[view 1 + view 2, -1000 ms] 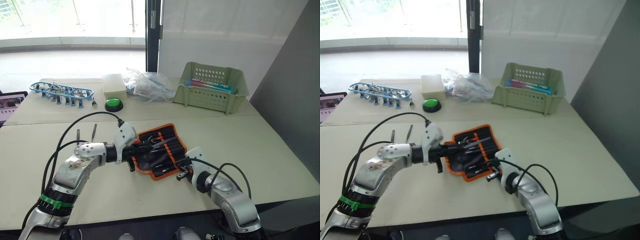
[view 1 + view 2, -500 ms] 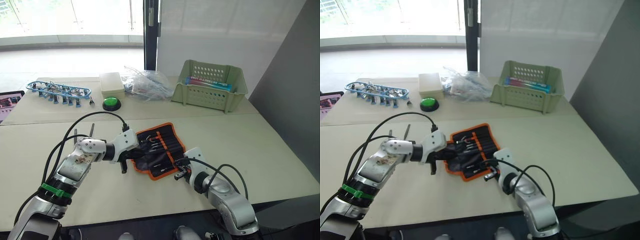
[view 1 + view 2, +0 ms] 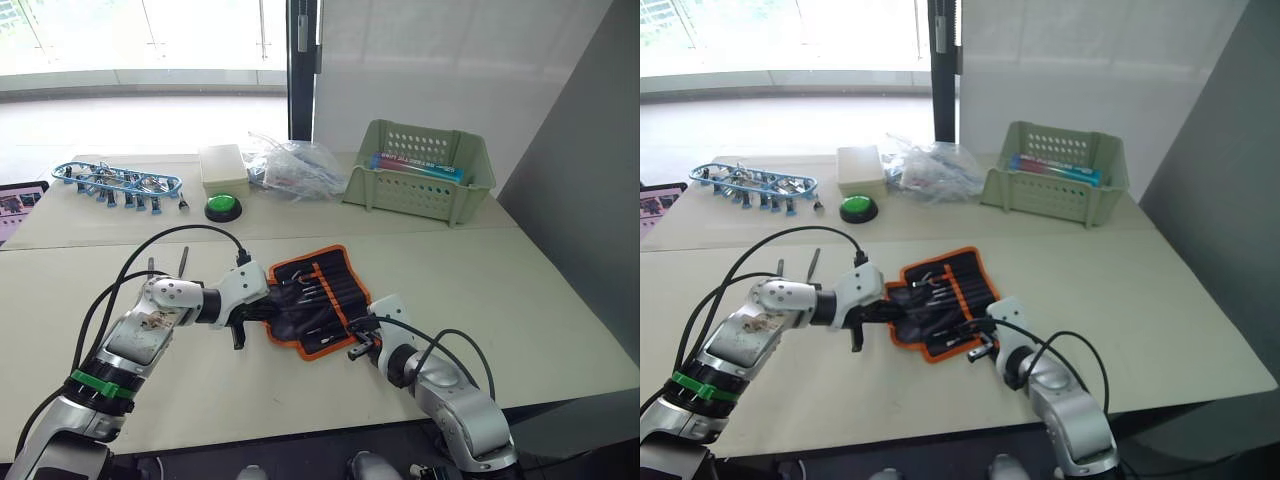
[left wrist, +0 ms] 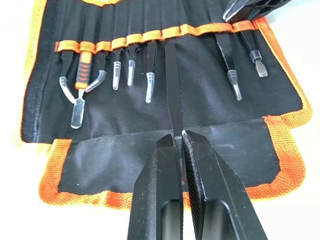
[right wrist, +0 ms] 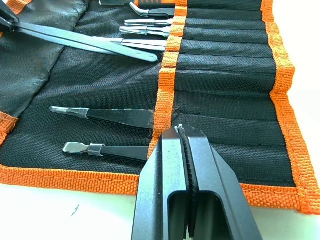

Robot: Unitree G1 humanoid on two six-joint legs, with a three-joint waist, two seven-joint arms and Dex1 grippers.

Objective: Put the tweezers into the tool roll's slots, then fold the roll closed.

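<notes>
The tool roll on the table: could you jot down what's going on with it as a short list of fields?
tool roll: open flat on the table
slots: several already hold tools
left gripper: shut on one of the tweezers, its tip at the orange stripe
right gripper: shut, on the roll's near part
loose tweezers: two on the table, on the robot's left
fold: not done yet

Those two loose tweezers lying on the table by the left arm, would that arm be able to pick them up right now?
Probably not yet: the left gripper is shut on a tweezer at the tool roll. The loose tweezers lie unobstructed nearby.
</notes>
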